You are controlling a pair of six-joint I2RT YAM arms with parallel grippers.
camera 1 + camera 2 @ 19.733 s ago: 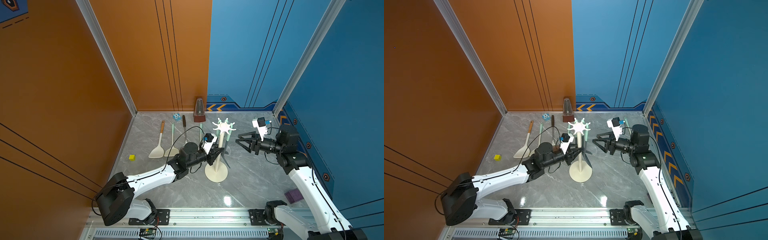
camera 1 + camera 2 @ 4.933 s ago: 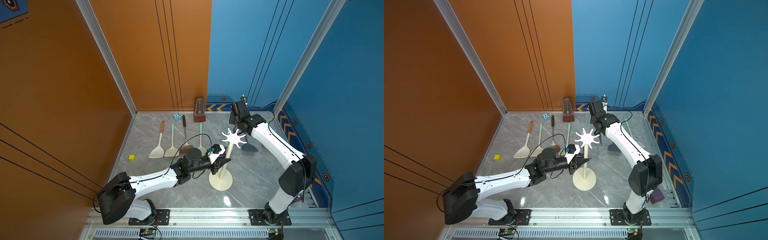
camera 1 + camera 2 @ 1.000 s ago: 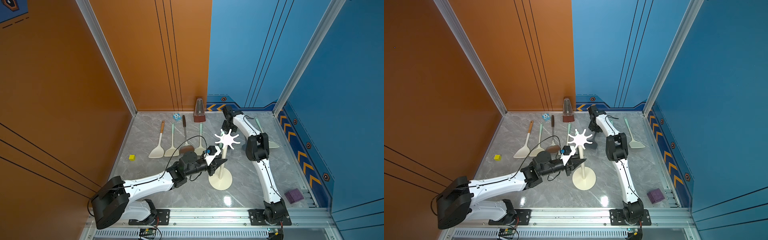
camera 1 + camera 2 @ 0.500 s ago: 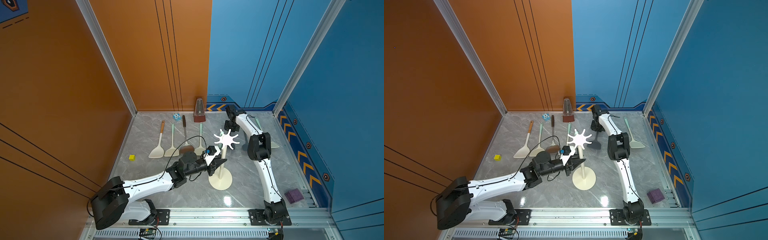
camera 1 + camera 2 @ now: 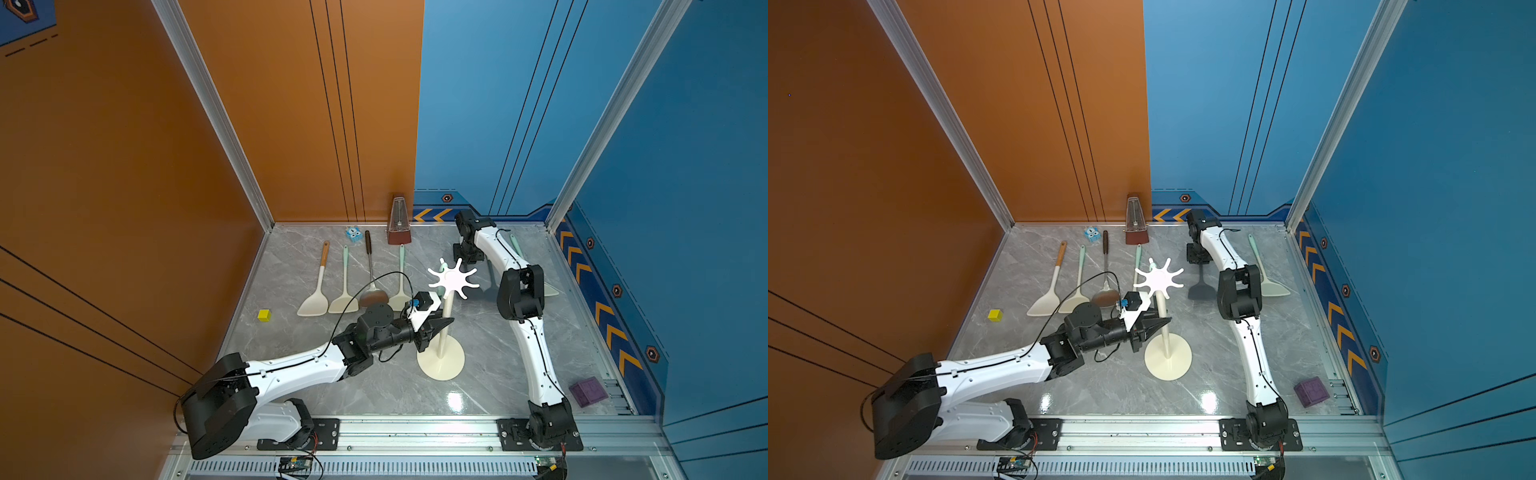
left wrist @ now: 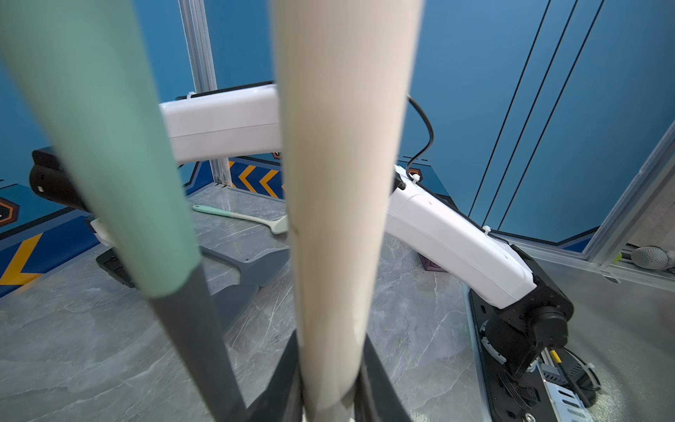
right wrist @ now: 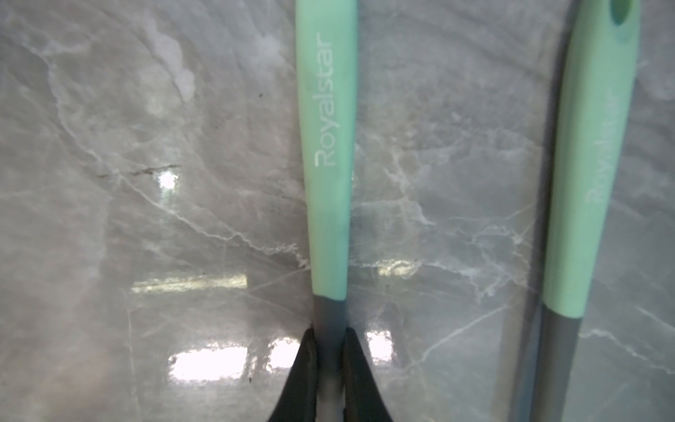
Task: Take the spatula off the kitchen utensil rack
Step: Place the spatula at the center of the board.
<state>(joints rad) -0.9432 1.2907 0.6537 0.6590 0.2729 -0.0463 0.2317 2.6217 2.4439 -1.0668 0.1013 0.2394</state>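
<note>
Far left: small yellow cube (image 5: 264, 315) on the grey marble table (image 5: 374, 395). Next to it, a row of four long-handled utensils (image 5: 344, 286) lying flat, with a brown pyramid metronome (image 5: 399, 226) behind them at the back wall.

Left claw (image 5: 442, 323) is clenched on the thin pole of the tall cream utensil rack with round flat base (image 5: 444, 340). In the left wrist view the dark fingers (image 6: 380, 387) sit on both sides of the pole. A second mint-handled utensil with a dark grey neck (image 6: 109, 146) hangs just beside the pole.

Right of the rack: right claw (image 5: 1198, 261) points down at the back of the table, grasping the mint-handled spatula with dark grey head (image 5: 1201, 289). In the right wrist view the black fingers (image 7: 303, 365) pinch its grey neck just below the mint handle. The head sticks out toward the front of the table from the claw. The spatula is off the rack, to the right of the white star crown and clear of its prongs, low at the table. Cannot tell if the head touches the table.

Further right: mint-handled cream spatula (image 5: 1264, 270) lying flat. Purple block (image 5: 1311, 392) at the front right corner.
</note>
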